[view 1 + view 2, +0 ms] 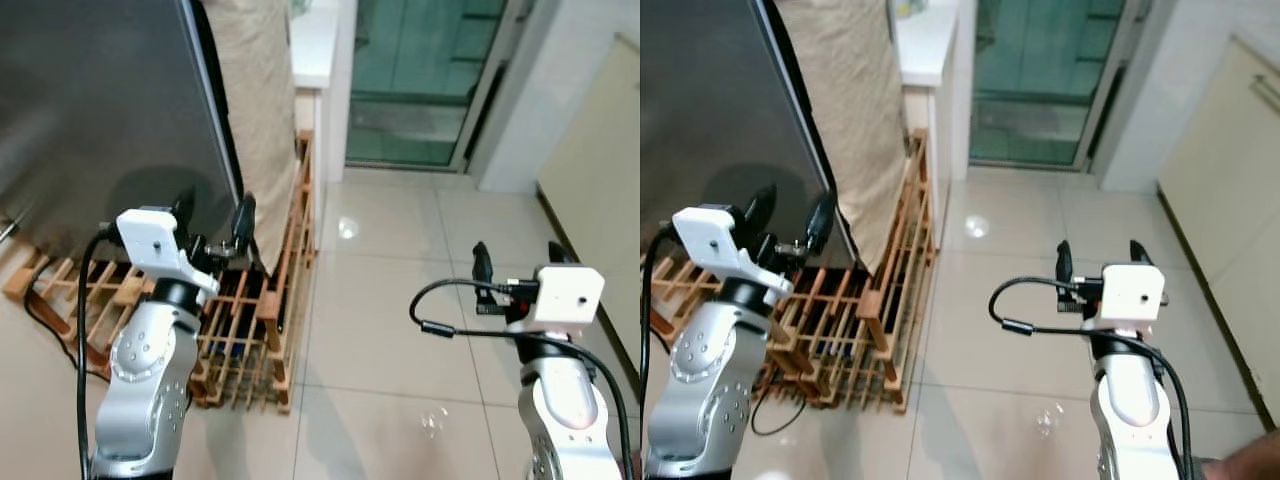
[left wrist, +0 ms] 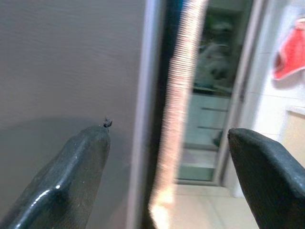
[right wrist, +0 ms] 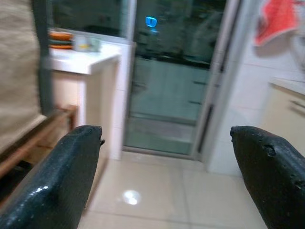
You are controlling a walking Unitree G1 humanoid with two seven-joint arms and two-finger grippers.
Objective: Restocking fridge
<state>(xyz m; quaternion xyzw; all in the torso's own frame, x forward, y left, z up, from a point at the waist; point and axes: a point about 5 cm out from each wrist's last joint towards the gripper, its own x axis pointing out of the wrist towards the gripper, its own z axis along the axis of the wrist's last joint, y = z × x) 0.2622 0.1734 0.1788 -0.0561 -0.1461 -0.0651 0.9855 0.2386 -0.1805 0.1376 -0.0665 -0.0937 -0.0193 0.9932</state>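
Room: a kitchen with a pale tiled floor [image 1: 400, 300], a glass door [image 1: 420, 80] at the far end and a white counter [image 1: 312, 45] beside it.

Item 1, the fridge [image 1: 100, 110]: it stood at your left, its grey door face filling the upper left of the head views, with the door's edge [image 2: 150, 114] running as a bright strip through the left wrist view. No food or bottle for restocking could be made out.

Item 2, a wooden rack [image 1: 270, 320]: it stood on the floor under the fridge, with a beige cloth [image 1: 255, 90] hanging behind it.

Item 3, the left gripper [image 1: 212, 222]: it was raised close to the fridge door near its edge, its 2 fingers spread apart and holding nothing. Whether it touched the door could not be told.

Item 4, the right gripper [image 1: 515, 262]: it was held over the open floor, well apart from the fridge, its fingers likewise apart and empty.

Step in hand, as you might judge it: reaching to open the fridge. The next move would call for you to bring the left fingers onto the door's edge or a handle, then pull outward, keeping the arm away from the rack below.
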